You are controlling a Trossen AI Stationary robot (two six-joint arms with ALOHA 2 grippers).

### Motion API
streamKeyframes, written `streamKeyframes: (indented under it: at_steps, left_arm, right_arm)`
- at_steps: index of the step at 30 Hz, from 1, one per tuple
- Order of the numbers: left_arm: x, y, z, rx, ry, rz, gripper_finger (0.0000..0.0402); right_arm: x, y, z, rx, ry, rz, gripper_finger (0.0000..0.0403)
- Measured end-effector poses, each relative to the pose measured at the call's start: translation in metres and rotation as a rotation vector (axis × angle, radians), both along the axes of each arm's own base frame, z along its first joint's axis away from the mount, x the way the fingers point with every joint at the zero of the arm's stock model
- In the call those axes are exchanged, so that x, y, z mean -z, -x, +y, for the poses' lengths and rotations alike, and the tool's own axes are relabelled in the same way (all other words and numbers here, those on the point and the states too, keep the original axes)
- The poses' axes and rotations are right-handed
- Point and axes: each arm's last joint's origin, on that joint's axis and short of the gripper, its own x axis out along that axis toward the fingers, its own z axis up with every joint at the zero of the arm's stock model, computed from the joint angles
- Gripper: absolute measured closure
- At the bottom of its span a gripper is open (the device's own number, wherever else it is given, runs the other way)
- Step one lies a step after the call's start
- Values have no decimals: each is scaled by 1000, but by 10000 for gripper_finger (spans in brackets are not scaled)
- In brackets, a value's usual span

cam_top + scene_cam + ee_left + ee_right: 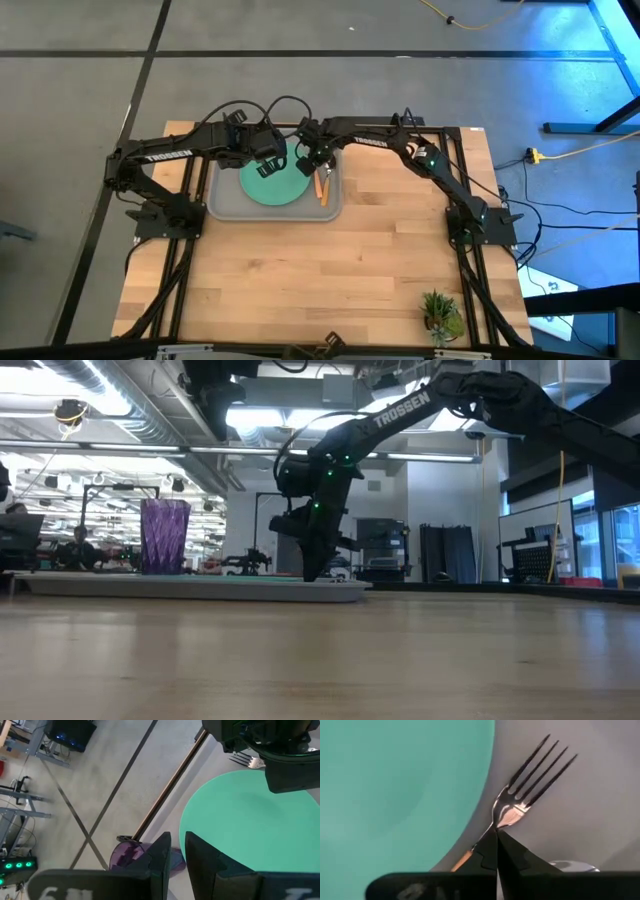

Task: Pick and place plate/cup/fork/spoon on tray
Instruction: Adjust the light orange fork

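Over the tray's [225, 205] right side, your right gripper [496, 836] is pinched tight on the fork's [520, 800] neck, tines lying on the grey tray floor just beside the plate [275, 180]. That arm reaches in low from the right. Your left gripper [177, 851] hangs above the plate's edge, fingers slightly parted and empty, with the cup [165, 537] standing below it. The wooden table [320, 280] carries a small potted plant [440, 312] near its front corner.
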Motion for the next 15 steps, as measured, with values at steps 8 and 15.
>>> streamKeyframes:
  at_steps: [8, 15]
  left_arm:
    - [0, 0, 0, 0, 0, 0, 351]
    - [0, 0, 0, 0, 0, 0, 351]
  right_arm:
    - [3, 0, 4, 1, -57, 1, 403]
    - [3, -2, 14, -18, -93, 8, 403]
